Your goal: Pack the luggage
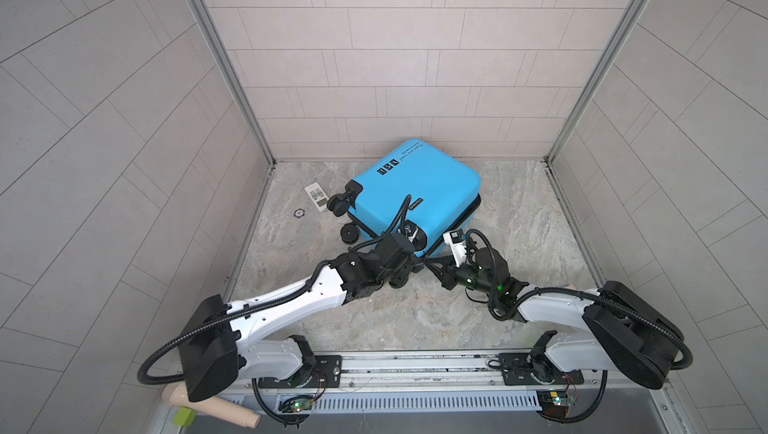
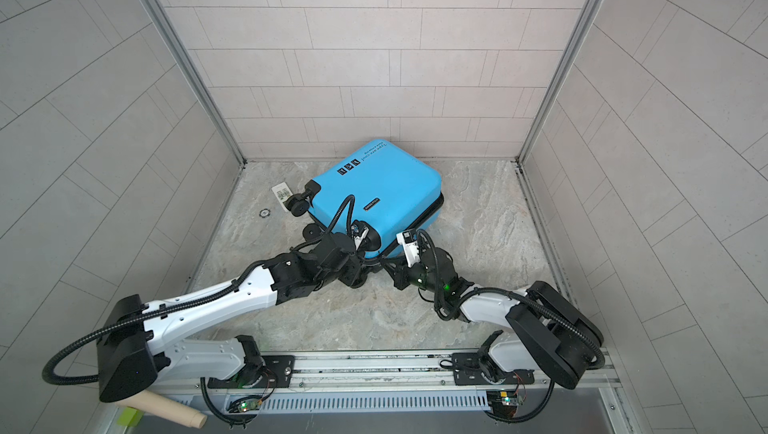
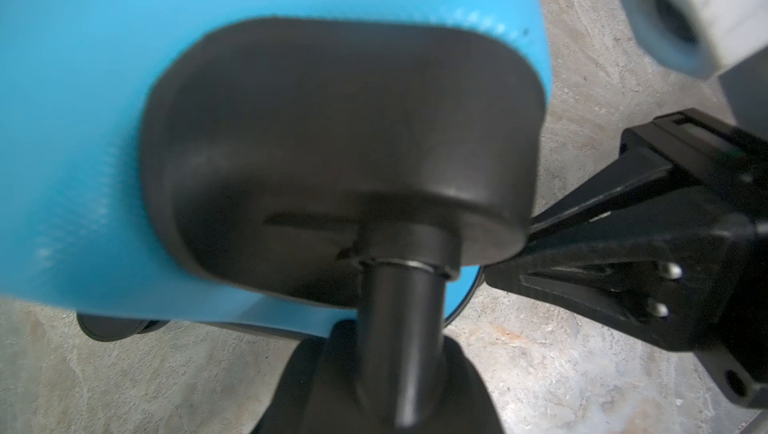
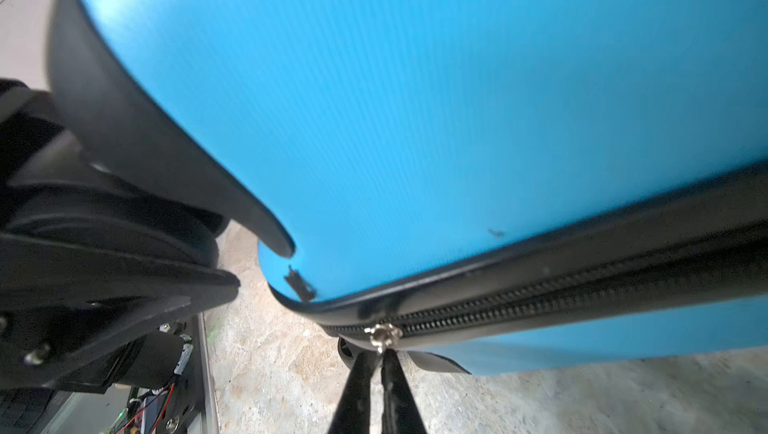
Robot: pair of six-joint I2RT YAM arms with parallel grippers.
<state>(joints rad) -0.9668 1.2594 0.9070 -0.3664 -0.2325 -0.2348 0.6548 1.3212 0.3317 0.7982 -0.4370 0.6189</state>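
Blue luggage (image 1: pixel 411 190) is closed and lies flat at 12 o'clock on the table (image 1: pixel 519 253), close to the back wall; whether it touches the wall is unclear. Same spot in both top views (image 2: pixel 374 186). Its wheel side faces about 8 o'clock. A white card (image 1: pixel 316 198) sits at 9 o'clock of it, just beside a wheel.

Left claw (image 4: pixel 174 253) is at the 6 o'clock corner and looks clamped round a wheel (image 4: pixel 112 224). The left wrist view shows the wheel mount (image 3: pixel 332 153) and stem (image 3: pixel 405 328), and the right claw's fingers.

Right claw (image 4: pixel 380 363) is just beside it, tips pressed together and pinching the metal zip pull (image 4: pixel 382 334), where the zip band (image 4: pixel 582 286) turns the corner. Can't tell how much of the zip is already done.

Handling, my read:
- **Shell:** stiff, smooth and curved. A claw would skid off it, and there's nothing to pinch on the blue faces.
- **Weight:** small case, probably light, so it will likely slide or spin on the slick stone top when the zip is tugged. It needs a brace.
- **Where to hold:** the wheel and stem make a good anchor, rigid and narrow enough for the claw. The zip pull is the only hold for closing.
- **Zip pull:** tiny, hard and free to pivot, so it slips out easily. Pull along the band, not away from it, and go slow at the corner bend.
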